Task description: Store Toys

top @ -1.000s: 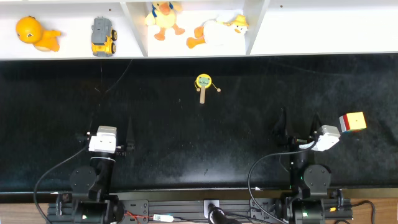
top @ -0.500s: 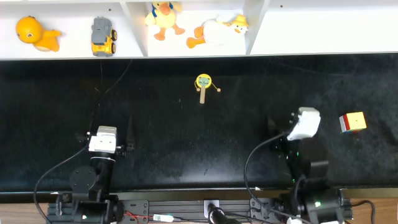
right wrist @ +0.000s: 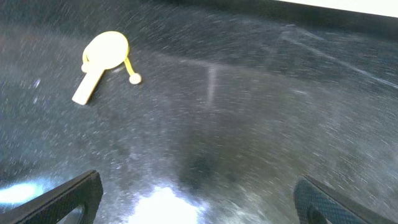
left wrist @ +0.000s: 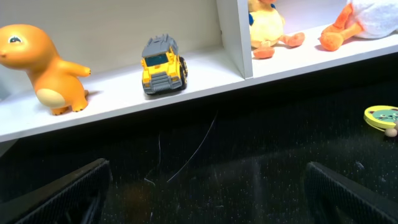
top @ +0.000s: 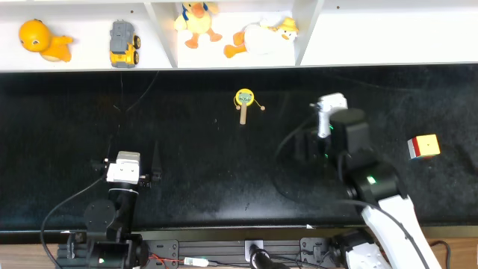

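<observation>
While the yellow rattle drum (top: 244, 101) lies on the black tabletop (top: 187, 149) just before the white shelf (top: 224, 63), the right gripper (right wrist: 199, 193) hangs to its right, spread wide. A coloured cube (top: 423, 146) sits farther right, and the left gripper (left wrist: 205, 180), also wide, is at the near left.

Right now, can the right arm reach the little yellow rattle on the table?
Probably yes: the right gripper is open, and only bare black table lies between it and the yellow rattle.

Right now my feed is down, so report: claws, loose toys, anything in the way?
Left claw open, empty. Right claw open, empty, facing the rattle. Cube loose on the table. Nothing between claw and rattle.
</observation>
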